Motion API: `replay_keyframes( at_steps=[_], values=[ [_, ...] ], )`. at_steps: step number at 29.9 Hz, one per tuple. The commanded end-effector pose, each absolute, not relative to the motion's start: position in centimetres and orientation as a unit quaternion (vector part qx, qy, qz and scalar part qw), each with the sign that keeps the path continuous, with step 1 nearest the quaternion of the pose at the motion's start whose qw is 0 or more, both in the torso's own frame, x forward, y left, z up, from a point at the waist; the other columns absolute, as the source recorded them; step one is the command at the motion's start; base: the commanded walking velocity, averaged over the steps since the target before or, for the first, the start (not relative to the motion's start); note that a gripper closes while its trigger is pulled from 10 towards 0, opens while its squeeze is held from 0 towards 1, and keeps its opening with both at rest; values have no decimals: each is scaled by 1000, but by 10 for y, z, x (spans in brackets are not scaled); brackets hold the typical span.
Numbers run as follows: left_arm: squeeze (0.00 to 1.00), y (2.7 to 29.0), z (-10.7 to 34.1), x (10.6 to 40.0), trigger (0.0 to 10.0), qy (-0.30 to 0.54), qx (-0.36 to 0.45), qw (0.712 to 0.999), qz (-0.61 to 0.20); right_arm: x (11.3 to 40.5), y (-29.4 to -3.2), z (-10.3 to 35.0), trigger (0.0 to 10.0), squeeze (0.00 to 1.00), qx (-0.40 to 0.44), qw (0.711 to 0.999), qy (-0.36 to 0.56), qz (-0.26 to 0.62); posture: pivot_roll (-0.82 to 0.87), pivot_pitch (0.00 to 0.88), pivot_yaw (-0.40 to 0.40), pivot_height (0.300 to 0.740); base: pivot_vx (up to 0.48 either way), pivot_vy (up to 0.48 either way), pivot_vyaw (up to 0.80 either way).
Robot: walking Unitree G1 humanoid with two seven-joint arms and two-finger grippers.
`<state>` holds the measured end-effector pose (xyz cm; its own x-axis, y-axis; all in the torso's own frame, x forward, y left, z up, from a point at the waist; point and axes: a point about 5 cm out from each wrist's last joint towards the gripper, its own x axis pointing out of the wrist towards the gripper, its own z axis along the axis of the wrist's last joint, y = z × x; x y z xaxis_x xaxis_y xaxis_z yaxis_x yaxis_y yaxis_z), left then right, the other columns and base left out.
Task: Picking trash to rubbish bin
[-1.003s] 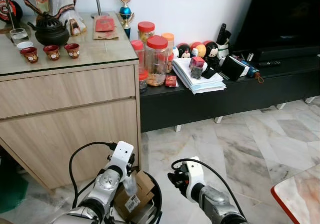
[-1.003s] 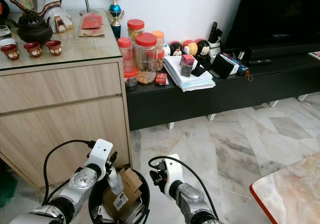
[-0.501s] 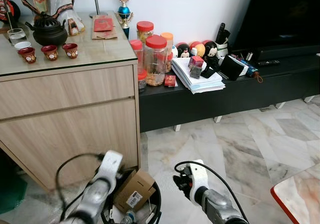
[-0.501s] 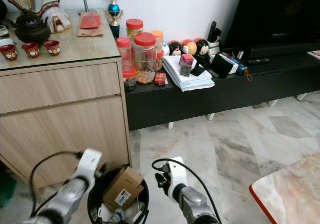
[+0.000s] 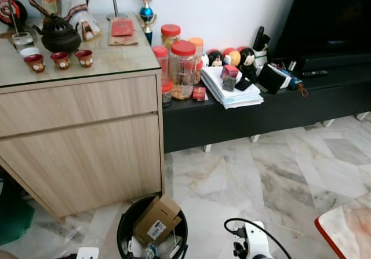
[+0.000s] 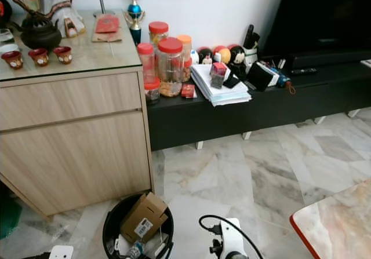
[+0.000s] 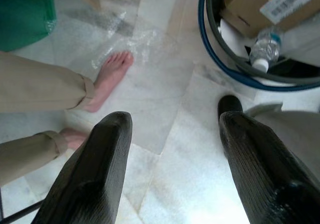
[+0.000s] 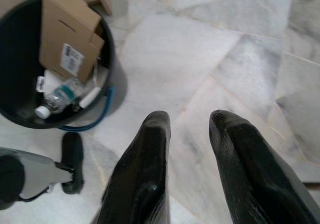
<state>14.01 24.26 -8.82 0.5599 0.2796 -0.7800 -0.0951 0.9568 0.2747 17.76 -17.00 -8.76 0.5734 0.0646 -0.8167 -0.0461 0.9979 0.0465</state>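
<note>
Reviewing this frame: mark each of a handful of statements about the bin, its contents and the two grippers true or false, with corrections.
1. The rubbish bin stands on the floor beside the wooden cabinet. True.
2. A cardboard box sticks out of the bin. True.
3. The left gripper is shut on a plastic bottle. False: its fingers are apart and hold nothing; the plastic bottle lies inside the bin.
4. The right gripper holds the cardboard box. False: it is open over bare marble floor, beside the bin.
5. A person's bare foot is on the floor near the bin. True.
</note>
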Motion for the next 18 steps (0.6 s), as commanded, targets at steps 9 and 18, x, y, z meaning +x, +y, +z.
replay_keyframes(
  at_steps=[9,18],
  values=[
    [0,244,-78,164,10000,430,96,890,118,190,-167,-82,10000,0,15,893,449,20,0,0,-75,740,0,0,0],
    [0,243,-76,170,10000,421,96,895,114,195,-163,-80,10000,0,23,897,442,21,-1,0,-63,740,0,0,0]
  ],
)
